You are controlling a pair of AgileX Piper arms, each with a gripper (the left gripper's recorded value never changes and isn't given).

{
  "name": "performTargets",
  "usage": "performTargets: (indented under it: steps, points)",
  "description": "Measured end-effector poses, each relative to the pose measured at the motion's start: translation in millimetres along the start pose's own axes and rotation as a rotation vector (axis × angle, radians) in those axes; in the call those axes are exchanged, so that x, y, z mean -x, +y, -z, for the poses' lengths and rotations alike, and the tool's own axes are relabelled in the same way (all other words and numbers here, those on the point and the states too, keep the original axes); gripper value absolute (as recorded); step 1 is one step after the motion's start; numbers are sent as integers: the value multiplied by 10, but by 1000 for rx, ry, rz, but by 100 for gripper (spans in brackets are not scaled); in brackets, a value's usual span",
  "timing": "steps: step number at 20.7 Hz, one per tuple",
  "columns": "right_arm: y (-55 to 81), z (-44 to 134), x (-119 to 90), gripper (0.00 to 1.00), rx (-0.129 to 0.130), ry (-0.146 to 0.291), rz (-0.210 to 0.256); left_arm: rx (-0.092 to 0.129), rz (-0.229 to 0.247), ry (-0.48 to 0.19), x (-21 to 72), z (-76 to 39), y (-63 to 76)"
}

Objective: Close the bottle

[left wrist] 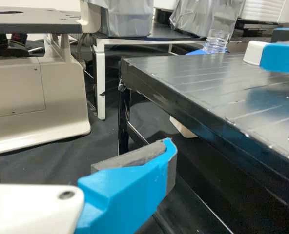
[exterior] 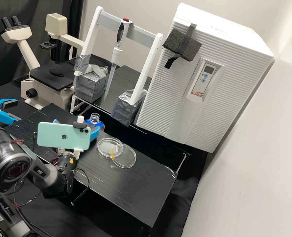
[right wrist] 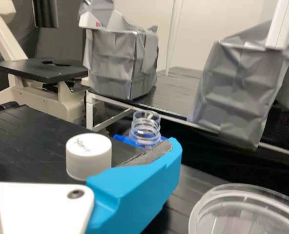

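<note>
1. High view: the left gripper [exterior: 14,111] hangs with its blue fingers spread and nothing between them. It is off the edge of the black slatted bench top [exterior: 136,184] and well apart from the bottle [exterior: 94,118].
2. The right gripper [exterior: 74,127], behind a mint phone [exterior: 63,135] clamped to its arm, is spread as well. In the right wrist view the white cap [right wrist: 88,156] stands upright just beside its finger [right wrist: 134,190], ungripped.
3. The clear bottle, uncapped, sits in a blue holder [right wrist: 122,140] just past that fingertip.
4. Two clear dishes [exterior: 116,151] overlap on the bench near the right gripper, on the side away from the left one.
5. Beyond the bottle stand a microscope [exterior: 44,75], a pipette [exterior: 116,49] on a white stand, and a white ribbed cabinet [exterior: 198,75] by a pale wall [exterior: 267,148].
</note>
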Motion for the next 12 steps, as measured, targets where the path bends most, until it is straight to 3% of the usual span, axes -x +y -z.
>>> performTargets:
  steps: [5, 6, 8, 12]
  points:
    - [25, -11, -31, 100, -14, -1, -10, 0, 0, 0, 0, 0, 0]
    - [23, -8, -35, 0, -22, -1, -11, 0, 0, 0, 0, 0, 0]
    - [27, -4, -41, 0, -35, 2, -12, 0, 0, 0, 0, 0, 0]
    - [60, 1, -72, 0, -32, 9, -21, 0, 0, 0, 0, 0, 0]
